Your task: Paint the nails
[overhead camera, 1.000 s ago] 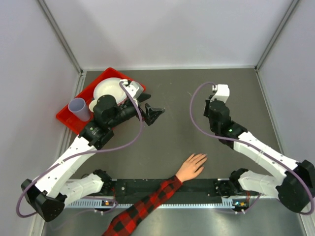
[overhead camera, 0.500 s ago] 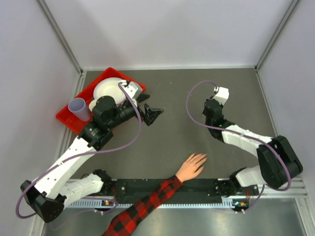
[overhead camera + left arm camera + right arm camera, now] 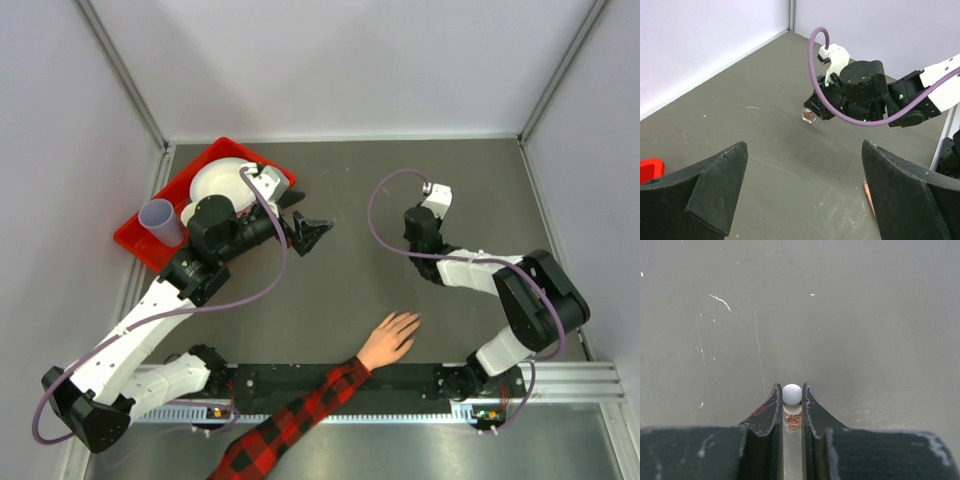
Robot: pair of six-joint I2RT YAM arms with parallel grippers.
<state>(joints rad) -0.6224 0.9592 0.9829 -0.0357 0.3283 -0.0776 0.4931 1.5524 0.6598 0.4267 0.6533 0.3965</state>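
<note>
top view of the nail-painting task, judged to be at the approach step. the peach-coloured hand (image 3: 388, 342) lies flat at 6 o'clock on the grey table (image 3: 350, 280). its plaid sleeve (image 3: 300, 410) trails toward 7 o'clock and its spread fingers aim at 1 o'clock. the nails (image 3: 412, 320) are too small to resolve. the right gripper (image 3: 790, 388), at 1 o'clock from the hand and well apart from it, is pinched nearly closed on the round white cap of a small nail-polish bottle with brown glitter. the left gripper (image 3: 312, 232), at 10 o'clock near the red tray (image 3: 135, 245), stands fully spread and holds nothing. judged next move: the right arm lowers the bottle onto the table and lets go.
</note>
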